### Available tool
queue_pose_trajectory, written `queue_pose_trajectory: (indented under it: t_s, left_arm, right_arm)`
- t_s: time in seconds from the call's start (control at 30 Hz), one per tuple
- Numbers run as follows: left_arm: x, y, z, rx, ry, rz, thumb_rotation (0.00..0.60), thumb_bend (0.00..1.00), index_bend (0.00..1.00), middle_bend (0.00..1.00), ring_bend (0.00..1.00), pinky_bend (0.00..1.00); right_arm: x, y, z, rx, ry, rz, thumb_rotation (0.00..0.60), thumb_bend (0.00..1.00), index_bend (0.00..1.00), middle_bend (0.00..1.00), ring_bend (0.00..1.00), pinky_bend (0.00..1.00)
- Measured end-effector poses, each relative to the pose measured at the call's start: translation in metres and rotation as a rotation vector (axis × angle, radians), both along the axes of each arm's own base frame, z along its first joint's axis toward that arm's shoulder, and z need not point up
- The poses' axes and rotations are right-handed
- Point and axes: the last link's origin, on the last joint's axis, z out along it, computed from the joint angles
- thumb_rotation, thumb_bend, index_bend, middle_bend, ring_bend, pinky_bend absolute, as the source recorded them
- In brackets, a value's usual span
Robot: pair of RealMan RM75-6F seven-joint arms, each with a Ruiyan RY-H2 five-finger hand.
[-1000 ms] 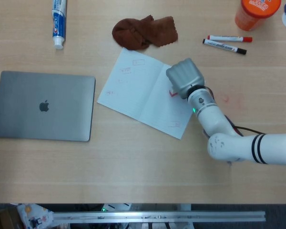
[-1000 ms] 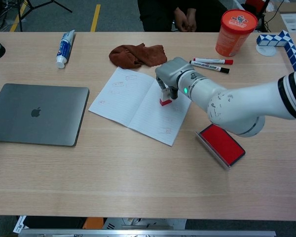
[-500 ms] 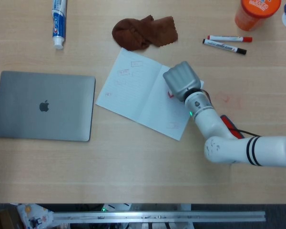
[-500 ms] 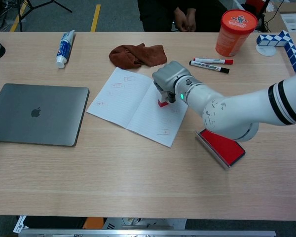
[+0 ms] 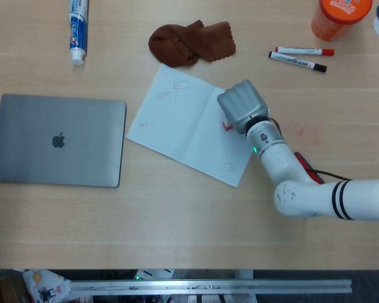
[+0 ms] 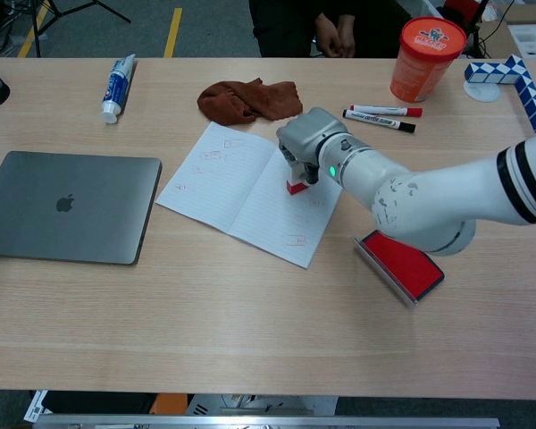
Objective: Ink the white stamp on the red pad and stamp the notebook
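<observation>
**On the notebook's right page: stamp down, pressing**

On the right-hand page of the open notebook [image 6: 241, 192], right hand [image 6: 305, 141] clamped around the white stamp [image 6: 296, 181], red base down and apparently touching the paper, near the centre fold. Several faint red marks already on both pages. Left hand nowhere in either view.

Judged as the pressing step. To do it well: press straight down, stamp kept upright so the whole face meets the paper; no sliding or twisting, or a smeared print. Worth watching the notebook too, lying loose and skewed on the tabletop [image 6: 250, 313] and likely to shift under a sideways push. Then lift straight up, cleanly, without dragging the page along.

From the chest view: stamp's red base and white body visible under the fingers, plus the red pad [image 6: 404, 261] lying open near the tabletop's right side, well apart from the notebook. Also a blue-and-white puzzle toy [image 6: 516, 79] at the far right edge and a seated person beyond the tabletop.

From the head view: hand [image 5: 242, 107] seen from above, hiding nearly all of the stamp, only a sliver of red beside it; red pad almost wholly hidden under the forearm. Clearer there: the notebook's outline and faint reddish smudges on the bare wood just right of the hand.

Elsewhere in both: laptop [image 6: 67, 206], brown cloth [image 6: 248, 98], toothpaste tube [image 6: 117, 87], two markers [image 6: 381, 115], orange tub [image 6: 426, 57].
</observation>
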Motion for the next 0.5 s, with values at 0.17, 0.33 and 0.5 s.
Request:
queue_pose_trajectory:
  t_s: [0.17, 0.33, 0.5]
  left_arm:
    - [0.003, 0.0, 0.001, 0.003, 0.0, -0.008, 0.6, 0.26, 0.0, 0.0, 0.0, 0.05]
    - [0.005, -0.002, 0.001, 0.001, 0.001, -0.014, 0.6, 0.26, 0.0, 0.0, 0.0, 0.05]
    - [0.006, -0.003, 0.0, -0.002, 0.003, -0.014, 0.6, 0.26, 0.0, 0.0, 0.0, 0.05]
  right_arm:
    - [0.005, -0.003, 0.022, -0.022, -0.047, -0.003, 0.6, 0.48, 0.8, 0.67, 0.49, 0.44]
    - [0.009, -0.01, 0.047, -0.066, -0.072, 0.001, 0.6, 0.48, 0.8, 0.67, 0.49, 0.44]
    - [0.006, -0.014, 0.049, -0.081, -0.054, -0.004, 0.6, 0.48, 0.8, 0.67, 0.49, 0.44]
